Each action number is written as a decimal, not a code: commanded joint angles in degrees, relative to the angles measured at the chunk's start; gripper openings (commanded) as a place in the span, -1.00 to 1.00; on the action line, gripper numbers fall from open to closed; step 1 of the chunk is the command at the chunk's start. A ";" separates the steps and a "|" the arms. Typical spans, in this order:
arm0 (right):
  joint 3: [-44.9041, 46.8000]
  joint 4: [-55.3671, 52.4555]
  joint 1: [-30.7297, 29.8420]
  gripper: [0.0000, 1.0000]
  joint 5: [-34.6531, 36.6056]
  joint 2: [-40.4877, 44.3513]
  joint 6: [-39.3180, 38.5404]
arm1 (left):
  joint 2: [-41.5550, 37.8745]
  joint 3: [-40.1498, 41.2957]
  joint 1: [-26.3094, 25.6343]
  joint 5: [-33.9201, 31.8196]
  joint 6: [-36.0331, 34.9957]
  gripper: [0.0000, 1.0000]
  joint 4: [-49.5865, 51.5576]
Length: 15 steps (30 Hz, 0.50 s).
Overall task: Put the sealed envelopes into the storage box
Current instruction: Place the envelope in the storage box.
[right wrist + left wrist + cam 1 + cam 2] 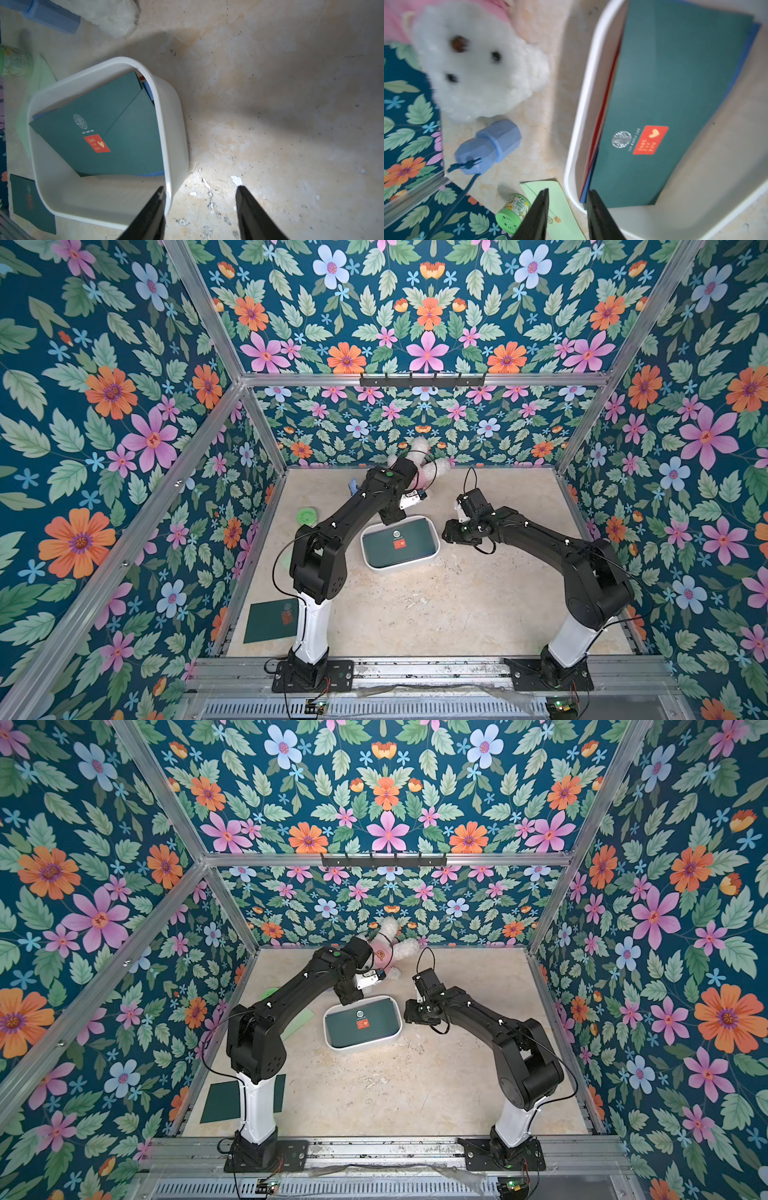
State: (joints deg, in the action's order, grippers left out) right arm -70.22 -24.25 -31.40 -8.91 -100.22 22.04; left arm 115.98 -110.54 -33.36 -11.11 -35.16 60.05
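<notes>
dark green envelope (670, 108) lies in storage box (432, 558); left tool (568, 209) parted, empty. right tool (200, 207) apart, empty, straddling box wall. next: fetch light green envelope (560, 209) near table's left edge.

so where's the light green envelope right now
In the left wrist view the light green envelope lies flat on the table between the green-lidded jar and the storage box.

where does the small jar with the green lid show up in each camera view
Top views: green-lidded jar sits left of the storage box, near the left wall; in a top view only a sliver shows beside the left arm.
Left wrist: bottom edge, beside the light green envelope.
Right wrist: left edge, blurred.
Shared landmark: the dark green envelope in the box.
</notes>
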 commanded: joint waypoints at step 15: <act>-3.42 4.37 -2.26 0.07 -2.31 -4.26 0.46 | -20.61 23.31 3.25 -0.40 39.74 0.02 -15.44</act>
State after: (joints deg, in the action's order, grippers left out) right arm -72.93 -21.08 -33.36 -10.46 -103.68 22.65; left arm 97.71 -90.89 -31.24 -10.96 -4.34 48.29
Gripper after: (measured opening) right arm 0.539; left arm 0.509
